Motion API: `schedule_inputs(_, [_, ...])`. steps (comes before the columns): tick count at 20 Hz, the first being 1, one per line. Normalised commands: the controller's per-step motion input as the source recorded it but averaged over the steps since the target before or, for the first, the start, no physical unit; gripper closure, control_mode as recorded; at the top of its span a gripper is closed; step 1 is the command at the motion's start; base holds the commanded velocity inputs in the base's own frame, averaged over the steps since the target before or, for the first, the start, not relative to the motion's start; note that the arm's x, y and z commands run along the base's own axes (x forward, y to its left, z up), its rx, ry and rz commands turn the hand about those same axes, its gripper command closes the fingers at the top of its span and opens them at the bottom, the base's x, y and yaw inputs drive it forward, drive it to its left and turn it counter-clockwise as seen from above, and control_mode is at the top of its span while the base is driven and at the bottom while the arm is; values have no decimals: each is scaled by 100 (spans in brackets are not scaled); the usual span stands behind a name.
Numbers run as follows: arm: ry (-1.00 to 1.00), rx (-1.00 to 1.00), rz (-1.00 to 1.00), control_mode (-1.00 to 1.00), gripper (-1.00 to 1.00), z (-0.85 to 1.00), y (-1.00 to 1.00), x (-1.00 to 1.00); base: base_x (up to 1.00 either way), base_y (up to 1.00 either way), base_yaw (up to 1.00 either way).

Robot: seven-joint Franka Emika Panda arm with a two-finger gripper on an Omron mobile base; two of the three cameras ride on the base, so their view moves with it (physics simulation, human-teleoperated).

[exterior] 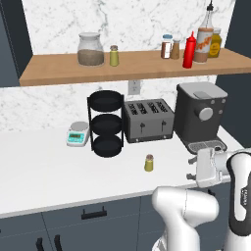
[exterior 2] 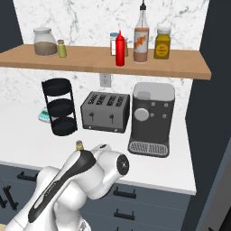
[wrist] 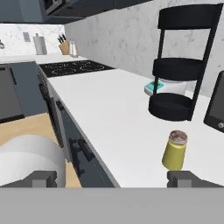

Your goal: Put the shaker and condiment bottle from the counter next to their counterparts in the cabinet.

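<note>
We see the shaker upright on the worktop. Our hand is spread wide, holding nothing.

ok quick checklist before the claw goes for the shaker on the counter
1. Shaker upright on the white counter: ok.
2. Space around it: ok; the toaster and black tiered rack stand well behind it.
3. Claw open, fingertips wide apart: ok.
4. Claw lined up on the shaker: not ok; in the hand view it sits off toward one fingertip, not centred.
5. Condiment bottle on the shelf by the red squeeze bottle: ok.
6. Room beside the shelf shaker: ok.
</note>
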Motion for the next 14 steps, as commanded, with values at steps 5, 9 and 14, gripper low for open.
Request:
schedule_inputs(5, [0, 0, -4, -100, -100, -4, 23, 27, 0, 0, 0])
schedule_inputs(9, [0, 0, -2, -100, -100, -32, 21, 34, 0, 0, 0])
schedule_inputs(14, [0, 0, 0, -100, -100, -36, 12, 35, 0, 0, 0])
